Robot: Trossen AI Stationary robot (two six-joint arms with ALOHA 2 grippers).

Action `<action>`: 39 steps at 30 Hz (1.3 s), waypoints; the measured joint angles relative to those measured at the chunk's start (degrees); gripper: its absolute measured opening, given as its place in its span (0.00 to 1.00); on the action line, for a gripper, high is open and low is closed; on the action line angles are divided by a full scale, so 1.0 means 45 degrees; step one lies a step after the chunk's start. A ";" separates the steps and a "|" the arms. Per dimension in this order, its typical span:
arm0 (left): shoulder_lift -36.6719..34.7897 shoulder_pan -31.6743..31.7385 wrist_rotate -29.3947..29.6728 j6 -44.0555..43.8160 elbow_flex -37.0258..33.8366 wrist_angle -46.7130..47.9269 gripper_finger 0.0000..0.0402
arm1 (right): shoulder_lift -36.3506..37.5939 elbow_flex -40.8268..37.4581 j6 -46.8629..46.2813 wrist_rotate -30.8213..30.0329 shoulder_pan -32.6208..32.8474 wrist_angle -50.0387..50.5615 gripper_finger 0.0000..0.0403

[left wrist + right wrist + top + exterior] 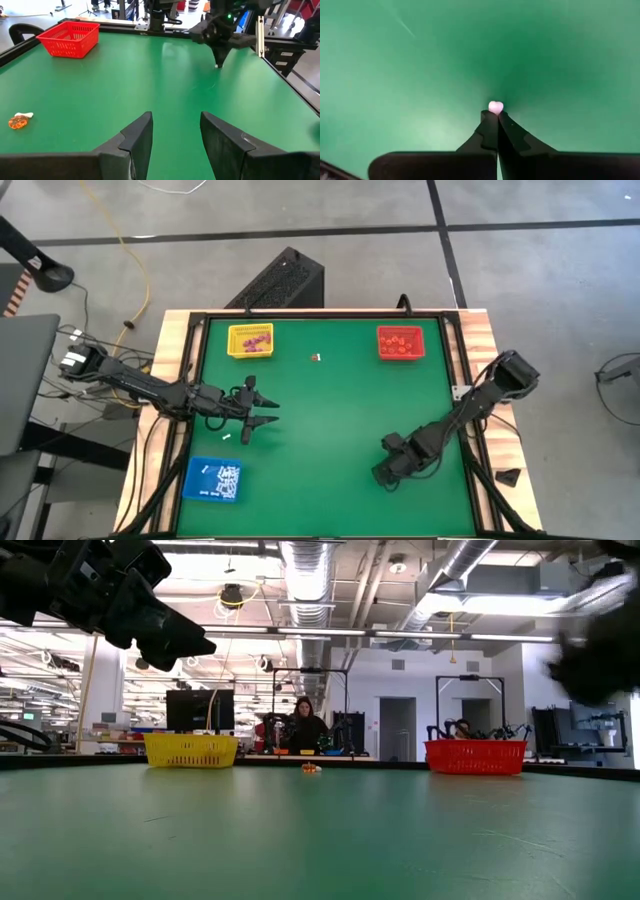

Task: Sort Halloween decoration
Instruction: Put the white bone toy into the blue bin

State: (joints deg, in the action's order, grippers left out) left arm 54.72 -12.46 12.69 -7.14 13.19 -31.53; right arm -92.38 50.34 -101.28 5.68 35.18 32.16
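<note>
White bone [495, 106]: tiny, pinkish-white, knobbed at the end, pinched at the very tips of the right gripper [496, 116], whose fingers are closed on it over the near right part of the green table [330, 420]. Only a small rounded top shows above the tips. Judged very light and rigid, probably smooth plastic; with so little of it caught, it could squirt out or twist if the tips shift. Best hold is across its widest part, centred between the tips. Whether it has left the mat I cannot tell.

Other decoration: an orange pumpkin and a white bone lie side by side, loose on the mat towards the far edge, between the yellow tray [250, 340] at far left and the red tray [400, 342] at far right. A small white stick [227, 438] lies just beside the left gripper [262, 408]. The pumpkin looks knobbly, and the stick lies flat, so I judge a low grip across its middle suits it.

Trays: yellow holds purple-pink bits, red holds orange-red bits, and the blue tray [214, 480] at near left holds white pieces. By colour, the white bone likely belongs in the blue tray, well apart from the right gripper and across the table.

Left gripper: hovers over the left side, fingers parted, holding nothing.

A person [303, 726] sits in the room beyond the far edge.
</note>
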 joint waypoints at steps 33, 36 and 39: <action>-0.1584 -0.0075 0.0344 0.1107 0.0023 0.2598 0.38 | -1.1850 1.4321 1.7617 0.1372 -0.5175 -1.2846 0.06; -0.2679 -0.0080 0.0278 0.0975 0.0017 0.4278 0.38 | -1.2786 1.5601 1.7737 0.1409 -0.5297 -1.2812 0.06; -0.3608 -0.0093 0.0346 0.0367 -0.0002 0.5278 0.38 | -1.3304 1.6200 1.7761 0.1432 -0.5289 -1.2836 0.07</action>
State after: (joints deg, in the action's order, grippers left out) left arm 38.48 -12.88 14.24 -5.49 13.18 -7.78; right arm -152.25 123.23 -21.35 12.13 11.39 -25.61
